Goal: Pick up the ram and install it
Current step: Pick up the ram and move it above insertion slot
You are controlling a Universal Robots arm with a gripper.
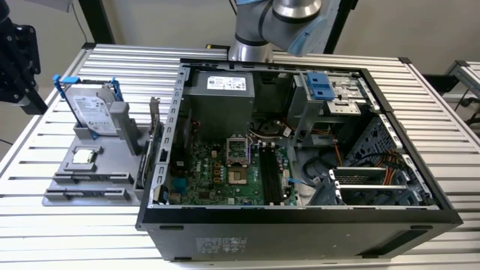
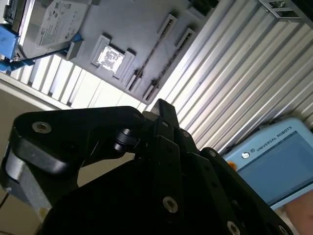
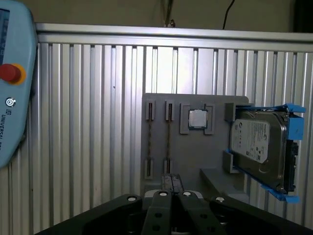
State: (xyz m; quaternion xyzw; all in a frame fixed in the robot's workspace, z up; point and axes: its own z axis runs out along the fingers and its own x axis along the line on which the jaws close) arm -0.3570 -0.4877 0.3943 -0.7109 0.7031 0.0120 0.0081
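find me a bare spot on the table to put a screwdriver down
Bare slats of the table lie on the camera side of the grey tray, at the exterior view's left of the computer case, and behind the hard drive. A narrow strip runs along the case's other side. Crowded: the tray and the case's inside.
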